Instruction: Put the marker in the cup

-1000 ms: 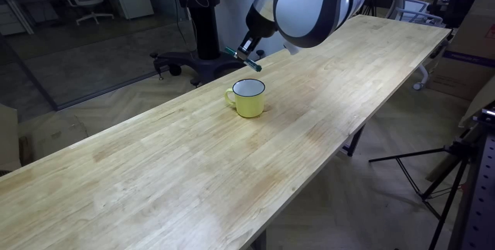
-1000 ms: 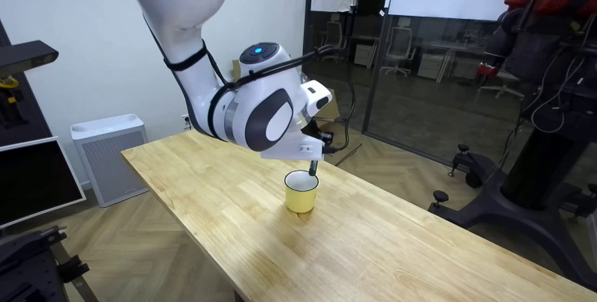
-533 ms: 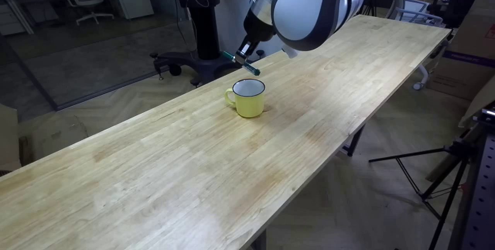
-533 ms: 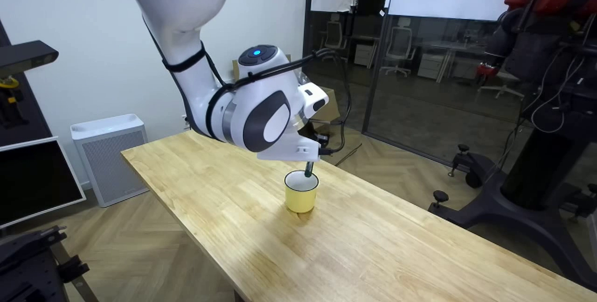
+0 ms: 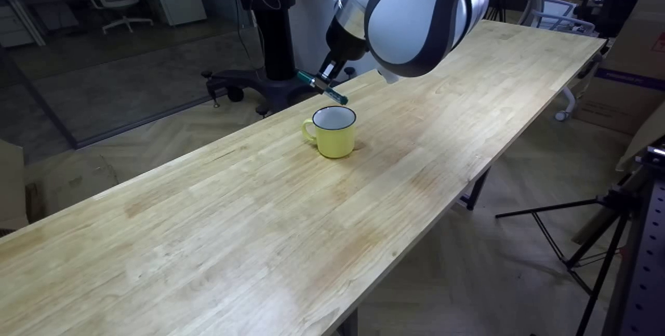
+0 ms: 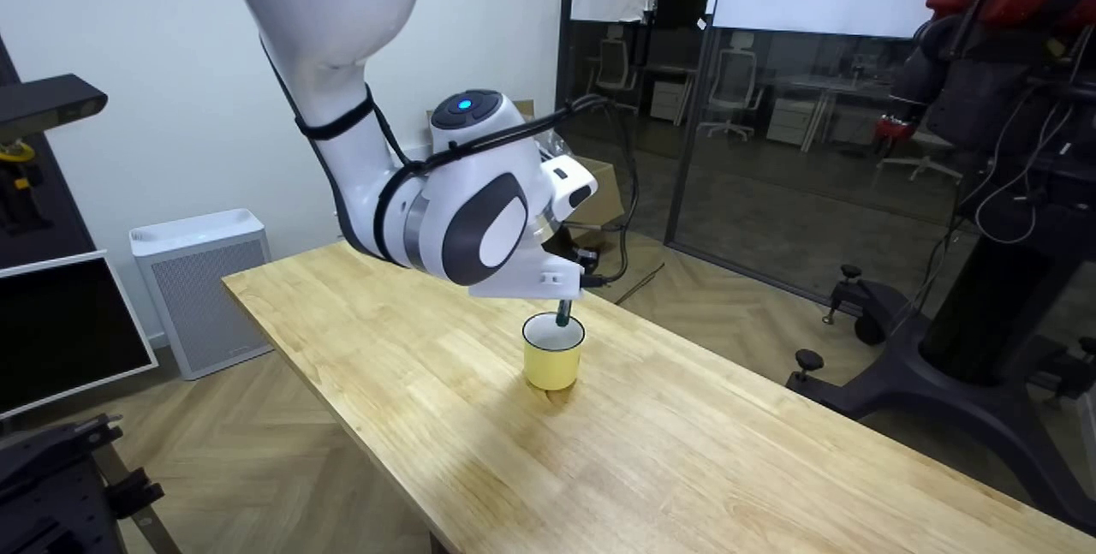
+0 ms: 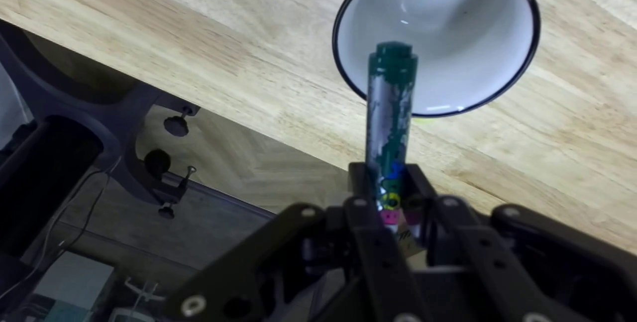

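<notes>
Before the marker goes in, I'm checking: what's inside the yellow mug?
In the wrist view, the yellow mug shows a white inside with glare and shadow, and no visible object. The marker hides a strip of it; the picture's top edge cuts off a little more.

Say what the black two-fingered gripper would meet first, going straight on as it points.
Likely the round, dark-rimmed yellow mug, via the held slim green marker; depth is unclear.
</notes>
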You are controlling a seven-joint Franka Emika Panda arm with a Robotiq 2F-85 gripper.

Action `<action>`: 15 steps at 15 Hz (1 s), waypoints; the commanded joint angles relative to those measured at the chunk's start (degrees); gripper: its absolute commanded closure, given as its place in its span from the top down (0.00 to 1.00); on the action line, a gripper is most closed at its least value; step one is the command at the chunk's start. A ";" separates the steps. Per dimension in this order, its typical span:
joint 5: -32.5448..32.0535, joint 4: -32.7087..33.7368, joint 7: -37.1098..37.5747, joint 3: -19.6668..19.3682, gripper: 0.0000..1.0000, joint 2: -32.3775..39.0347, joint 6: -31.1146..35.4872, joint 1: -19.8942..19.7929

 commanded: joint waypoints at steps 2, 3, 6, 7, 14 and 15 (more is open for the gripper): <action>-1.34 0.67 1.67 -0.18 0.05 1.44 3.30 0.55; -1.56 0.66 1.69 -0.06 0.05 1.64 3.81 0.46; -2.33 0.19 1.88 0.38 0.05 1.92 5.24 -0.01; -2.64 1.18 2.04 0.91 0.05 1.73 3.87 -0.45; -3.73 1.82 1.34 0.52 0.47 2.24 3.83 -0.31; -3.81 1.82 1.33 0.54 0.51 2.29 3.82 -0.31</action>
